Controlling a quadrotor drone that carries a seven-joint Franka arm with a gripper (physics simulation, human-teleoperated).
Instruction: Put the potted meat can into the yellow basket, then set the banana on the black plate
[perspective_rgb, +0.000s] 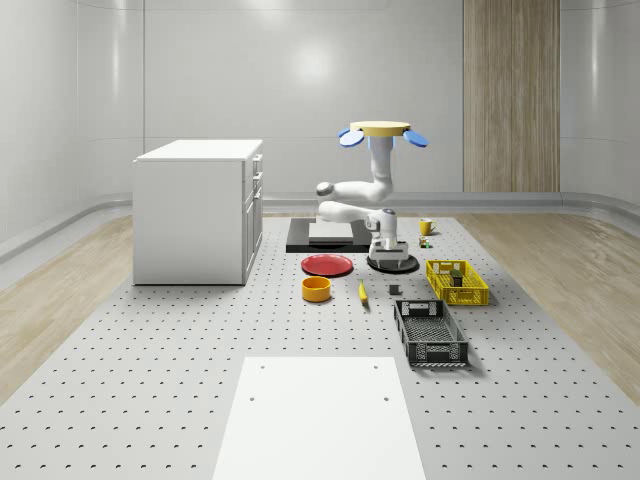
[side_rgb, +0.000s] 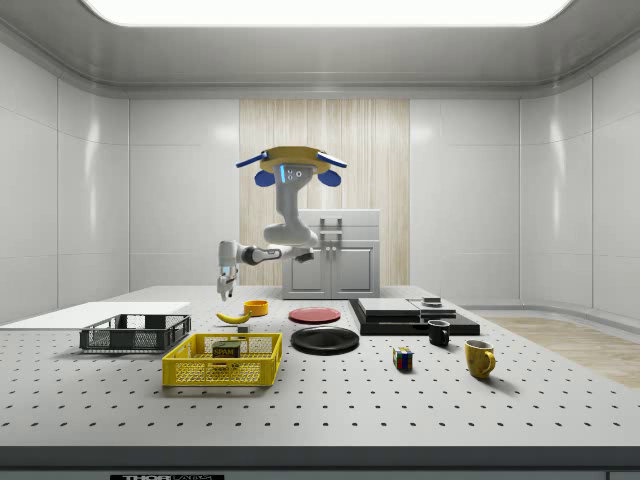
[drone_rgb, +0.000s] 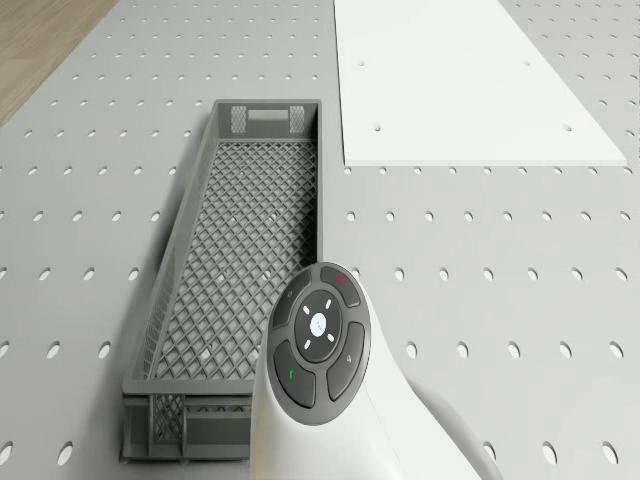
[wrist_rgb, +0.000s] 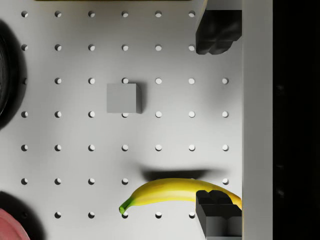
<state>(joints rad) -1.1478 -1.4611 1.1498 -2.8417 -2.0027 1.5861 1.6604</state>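
In the whole-scene view, my drone (perspective_rgb: 385, 130) hovered over the perforated table (perspective_rgb: 150, 370), arm bent down, my gripper (perspective_rgb: 386, 246) above the table near the banana. The banana (perspective_rgb: 362, 292) lay on the table between the orange bowl (perspective_rgb: 316, 289) and the yellow basket (perspective_rgb: 457, 282).

In the side view, the potted meat can (side_rgb: 227, 350) sat inside the yellow basket near the table's front edge; my gripper hung above the banana.

In the drone view, a grey crate (drone_rgb: 240, 260) lay beside the white board (drone_rgb: 470, 80).

In the wrist view, my fingers (wrist_rgb: 218, 32) were spread apart, holding nothing, one fingertip overlapping the banana's end; a small grey block (wrist_rgb: 123, 98) lay nearby.
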